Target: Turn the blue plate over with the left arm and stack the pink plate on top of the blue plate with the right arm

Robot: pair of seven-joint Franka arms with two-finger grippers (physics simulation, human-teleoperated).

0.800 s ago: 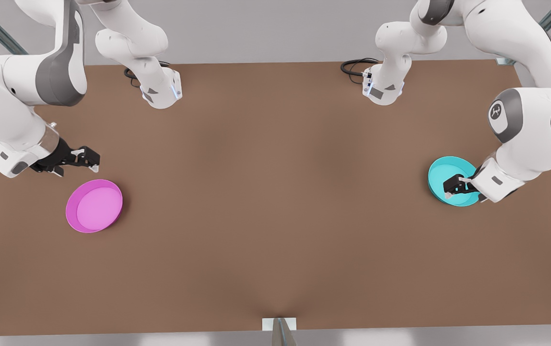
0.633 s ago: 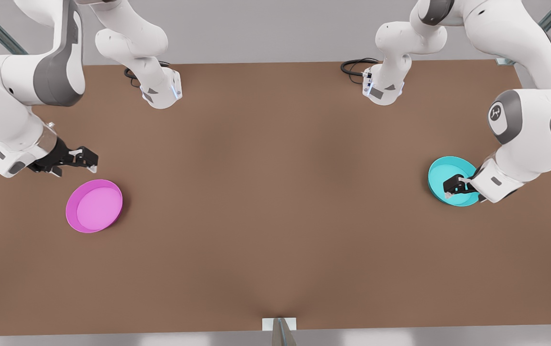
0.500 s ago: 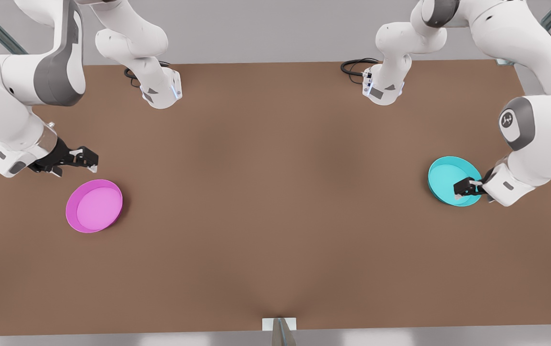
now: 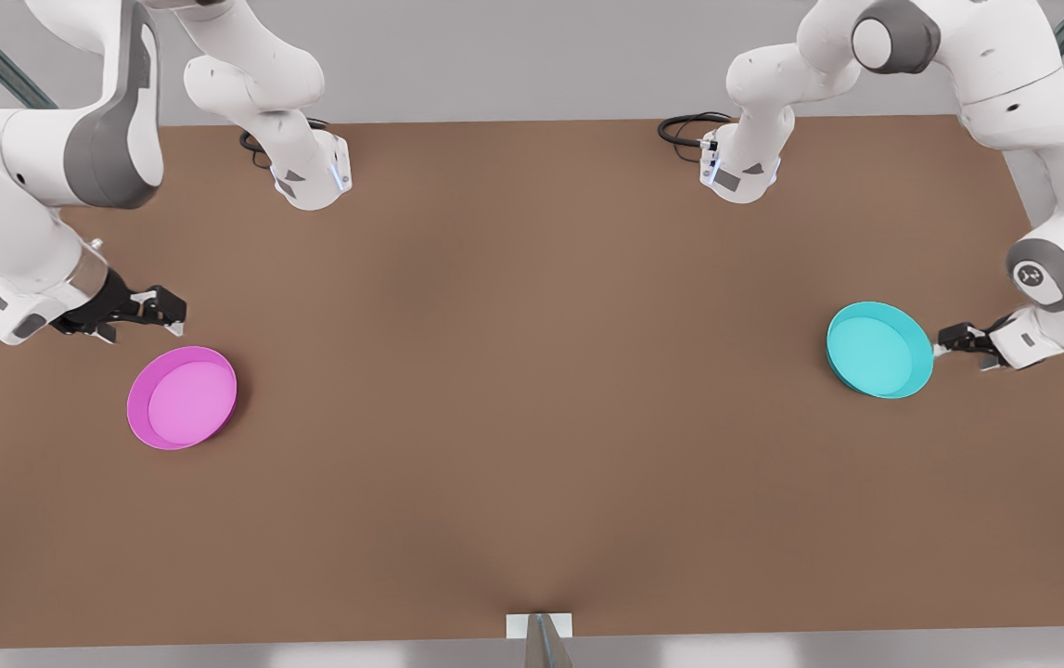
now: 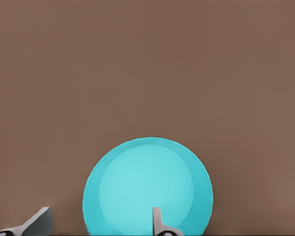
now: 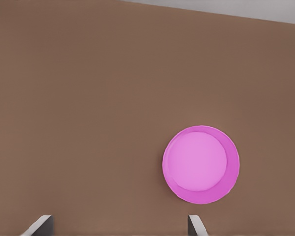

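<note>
— Turquoise and shiny, that blue plate [image 4: 878, 349] looks hard, light and slippery. It sits open side up on the brown counter [image 4: 532, 390], near the edge on the front view's right.

— Where should the left pincer [image 4: 940, 341] take it?

— By the low rim, I think. The flat floor gives nothing to pinch. The left pincer is just beside the rim, on the side nearest that counter edge. Its fingers [image 5: 160, 222] are apart and hold nothing.

— And the pink plate [image 4: 182, 397]?

— Same kind of dish, so probably just as light and stiff. It lies open side up near the counter's other side edge. The right pincer [image 4: 172, 312] hangs near it, toward the far edge. It is spread wide and empty, and that arm waits.

— Could the blue one slip?

— Maybe. A glossy rim could slide out while it turns.
</note>
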